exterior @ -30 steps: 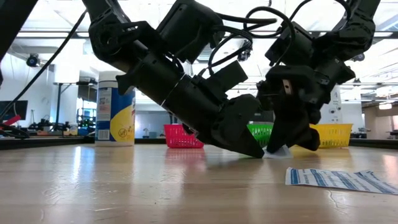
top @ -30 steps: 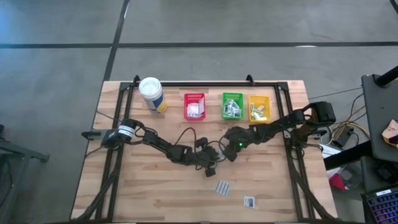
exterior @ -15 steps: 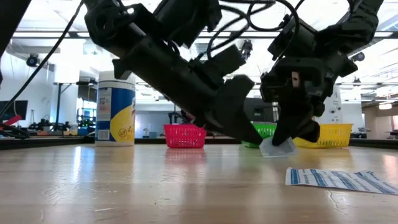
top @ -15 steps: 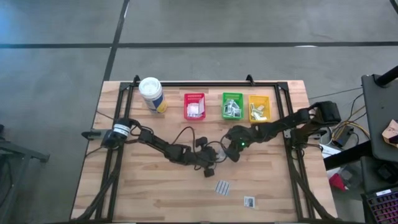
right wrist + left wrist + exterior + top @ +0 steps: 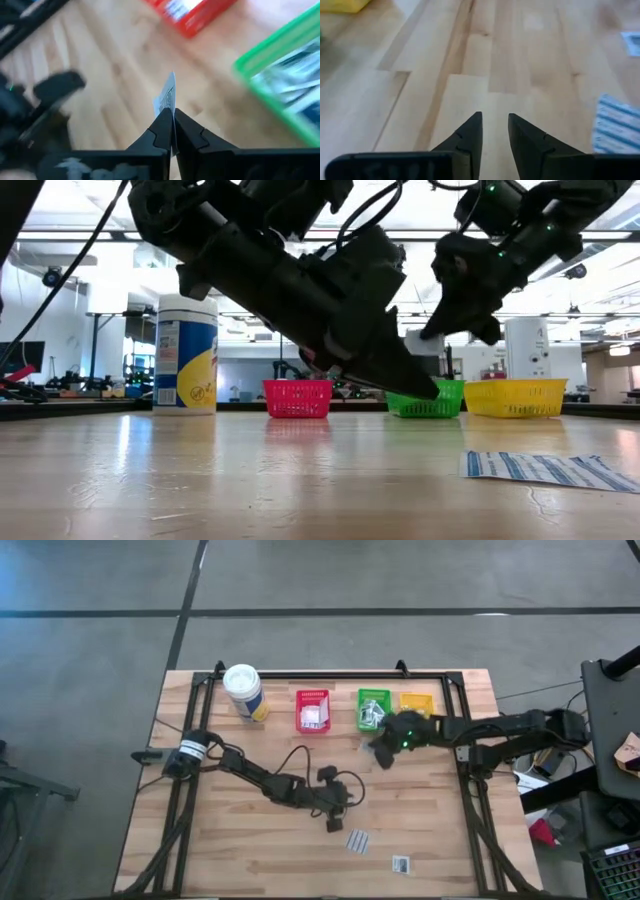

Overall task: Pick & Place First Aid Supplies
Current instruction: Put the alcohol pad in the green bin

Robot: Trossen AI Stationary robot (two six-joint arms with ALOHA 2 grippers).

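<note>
From above, the right gripper (image 5: 381, 748) is seen just short of the green bin (image 5: 374, 710), with the left gripper (image 5: 338, 820) parked by two packets (image 5: 358, 841). From the right wrist, a packet (image 5: 167, 97) is seen pinched edge-on between shut fingers (image 5: 161, 131), the bin close ahead. From the left wrist, its fingers (image 5: 470, 140) are seen apart and empty.

The whole bench (image 5: 250, 840) is seen from straight overhead in the high view. It is crossed at surface level in the low view, facing the three bins, shared by both. Close wrist views are aimed past each arm's fingers.
</note>
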